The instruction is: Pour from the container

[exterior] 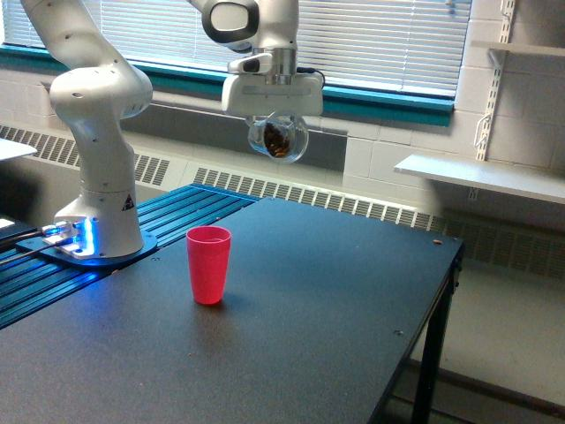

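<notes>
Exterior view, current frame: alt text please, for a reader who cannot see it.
A white robot arm's gripper holds a clear container of brown pieces in the air, above and toward the view's right of an upright red cup on a dark table.

I had the arm (pixel 97 115) reared up from its base at the exterior view's left, its upper links arching over toward the middle. The wrist was nearly level, and the hand (pixel 276 132) hung high, clamped on the container (pixel 277 139).
</notes>
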You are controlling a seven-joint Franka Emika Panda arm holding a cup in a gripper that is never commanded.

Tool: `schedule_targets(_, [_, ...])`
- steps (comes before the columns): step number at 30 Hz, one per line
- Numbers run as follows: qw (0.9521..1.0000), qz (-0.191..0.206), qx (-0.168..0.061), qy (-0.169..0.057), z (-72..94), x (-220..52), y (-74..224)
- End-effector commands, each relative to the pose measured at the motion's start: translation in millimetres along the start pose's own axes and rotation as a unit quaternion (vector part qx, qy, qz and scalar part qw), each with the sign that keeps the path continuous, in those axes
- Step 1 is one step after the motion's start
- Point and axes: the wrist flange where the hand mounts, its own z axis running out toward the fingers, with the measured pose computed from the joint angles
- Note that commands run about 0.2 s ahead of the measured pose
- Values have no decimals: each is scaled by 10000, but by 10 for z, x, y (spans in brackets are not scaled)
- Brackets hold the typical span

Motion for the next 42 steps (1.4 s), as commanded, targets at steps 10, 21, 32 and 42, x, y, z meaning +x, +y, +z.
schedule_targets(10, [9891,1455,-220,-80,4,382,34])
schedule_targets(21, [9742,2228,-334,-119,38,609,-6])
schedule_targets(32, [9581,2824,-445,-177,91,668,-41])
schedule_targets(42, [9454,3188,-637,-233,112,534,71])
